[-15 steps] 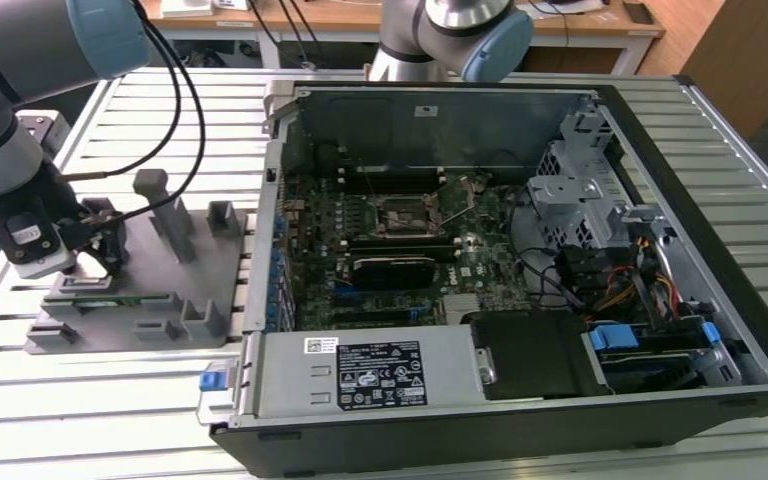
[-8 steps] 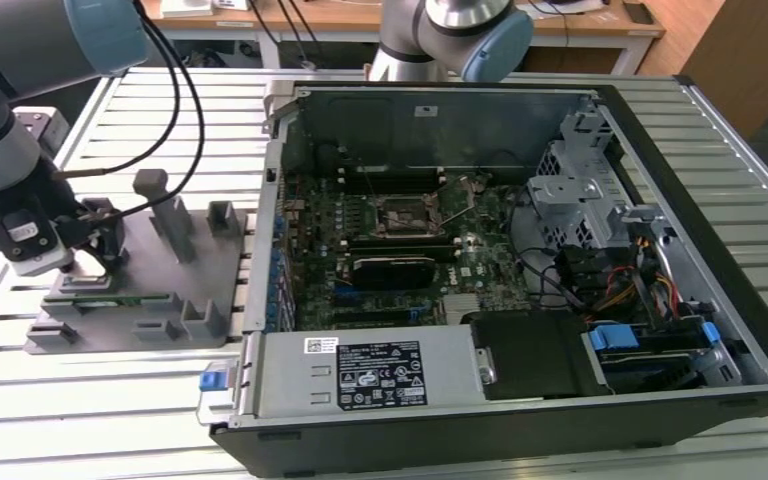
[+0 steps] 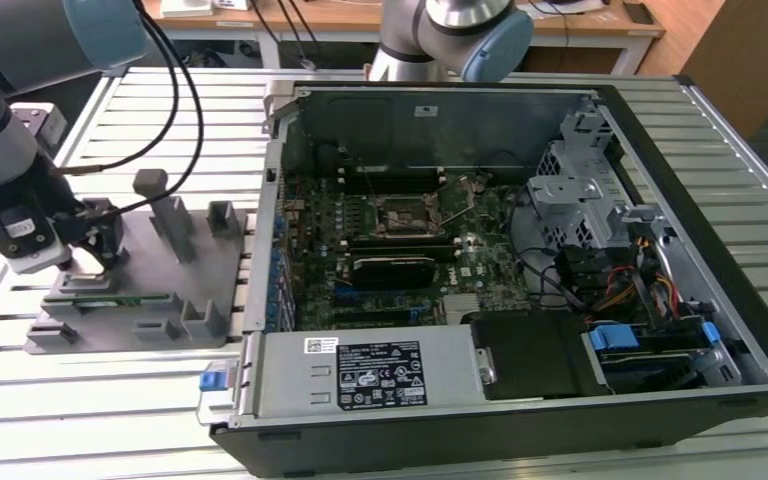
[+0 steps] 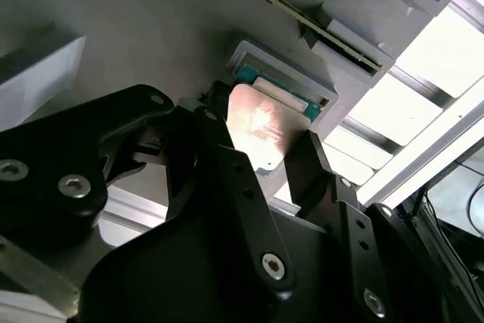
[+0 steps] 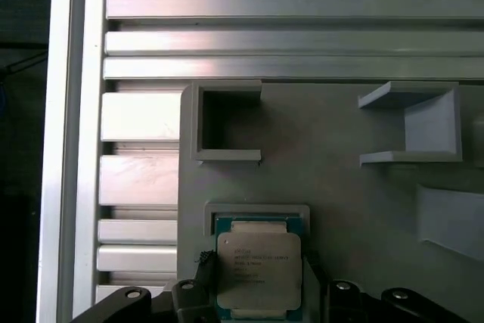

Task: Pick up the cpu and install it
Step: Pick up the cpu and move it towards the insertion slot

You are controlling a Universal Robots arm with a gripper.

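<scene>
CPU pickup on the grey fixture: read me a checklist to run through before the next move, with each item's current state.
1. Small square silvery-topped cpu seated in the recess of the grey plastic fixture block: ok.
2. Black pincer straddling the cpu: ok.
3. Pincer's grip closed on the cpu: cannot tell.
4. Black computer case open on top: ok.
5. Black motherboard socket frame free of any chip: ok.
</scene>
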